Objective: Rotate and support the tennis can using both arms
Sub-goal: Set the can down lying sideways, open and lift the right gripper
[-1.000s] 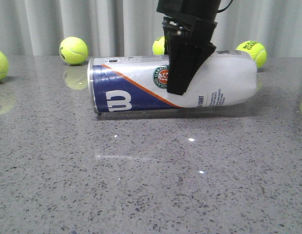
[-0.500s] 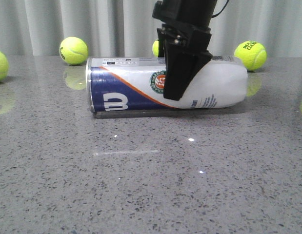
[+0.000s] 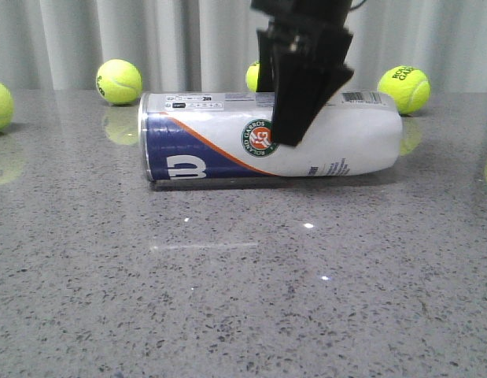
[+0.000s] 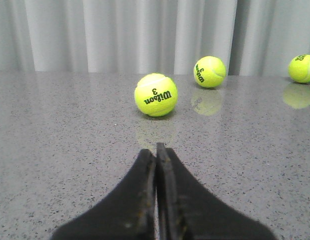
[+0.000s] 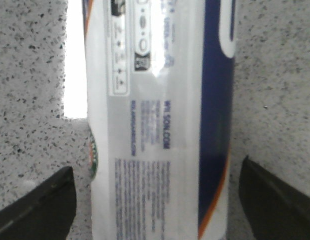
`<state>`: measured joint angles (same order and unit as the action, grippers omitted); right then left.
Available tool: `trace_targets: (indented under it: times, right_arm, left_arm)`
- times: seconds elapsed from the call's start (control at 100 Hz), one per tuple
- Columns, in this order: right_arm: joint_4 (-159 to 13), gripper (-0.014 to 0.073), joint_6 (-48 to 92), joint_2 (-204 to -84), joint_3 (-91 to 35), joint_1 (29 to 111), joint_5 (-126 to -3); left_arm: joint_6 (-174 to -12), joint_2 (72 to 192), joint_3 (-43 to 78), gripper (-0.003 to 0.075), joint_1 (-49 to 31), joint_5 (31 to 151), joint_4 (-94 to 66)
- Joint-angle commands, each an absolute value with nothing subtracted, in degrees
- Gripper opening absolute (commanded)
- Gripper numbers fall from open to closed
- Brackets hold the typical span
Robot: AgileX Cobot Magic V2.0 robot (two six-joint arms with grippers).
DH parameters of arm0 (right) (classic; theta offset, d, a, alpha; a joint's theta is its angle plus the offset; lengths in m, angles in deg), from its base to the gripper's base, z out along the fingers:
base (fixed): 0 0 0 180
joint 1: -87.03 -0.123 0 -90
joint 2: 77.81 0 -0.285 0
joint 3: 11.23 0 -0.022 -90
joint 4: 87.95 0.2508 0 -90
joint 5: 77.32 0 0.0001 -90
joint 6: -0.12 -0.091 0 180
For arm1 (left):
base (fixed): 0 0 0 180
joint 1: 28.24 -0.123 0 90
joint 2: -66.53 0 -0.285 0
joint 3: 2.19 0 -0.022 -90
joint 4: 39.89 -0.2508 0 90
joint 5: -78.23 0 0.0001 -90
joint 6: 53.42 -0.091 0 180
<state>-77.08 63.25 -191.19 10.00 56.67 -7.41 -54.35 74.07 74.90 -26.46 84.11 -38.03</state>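
The glossy tennis can is lying sideways on speckled tabletop; right gripper fingers are spreading wide, flanking it untouched; left gripper fingers are pressing together.

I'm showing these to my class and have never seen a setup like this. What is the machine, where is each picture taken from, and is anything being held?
It is a robot with two black arms, each ending in a two-finger gripper. The front view looks forward over a grey speckled table. A tennis can lies there on its side, with loose tennis balls behind it. The right gripper hangs over the can's middle. The right wrist view looks down from that arm: its fingers stand wide apart on either side of the can, not touching it, so nothing is held. The left wrist view shows the left gripper closed and empty, facing other balls.
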Motion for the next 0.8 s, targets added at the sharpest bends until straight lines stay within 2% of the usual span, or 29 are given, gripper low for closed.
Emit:
trace_targets:
  times: [0.0, 0.06, 0.25, 0.28, 0.37, 0.57, 0.79]
  right_arm:
    - [-77.0, 0.0615, 60.8, -186.0, 12.8, 56.6, -6.5]
    - [-77.7, 0.0527, 58.0, -184.7, 13.4, 56.6, -5.2]
    - [-78.7, -0.0022, 42.8, -182.7, 13.6, 56.6, -0.9]
    - [-78.7, -0.0071, 40.5, -182.4, 13.6, 56.6, -0.9]
    - [-78.7, -0.0056, 34.2, -182.0, 13.6, 56.6, -0.9]
    - [-79.0, -0.0056, 6.3, -179.6, 12.6, 57.1, -2.1]
    - [-87.0, -0.0056, -10.7, -172.0, 5.5, 57.1, -12.9]
  left_arm:
    - [-54.3, 71.8, 77.5, -0.0021, -26.5, 79.9, -37.5]
    - [-54.3, 71.8, 77.5, -0.0021, -26.5, 79.9, -37.5]
    - [-54.3, 71.8, 77.5, -0.0021, -26.5, 79.9, -37.5]
    - [-54.3, 71.8, 77.5, -0.0021, -26.5, 79.9, -37.5]
    - [-54.3, 71.8, 77.5, -0.0021, -26.5, 79.9, -37.5]
    - [-54.3, 71.8, 77.5, -0.0021, -26.5, 79.9, -37.5]
    - [-54.3, 71.8, 77.5, -0.0021, -26.5, 79.9, -37.5]
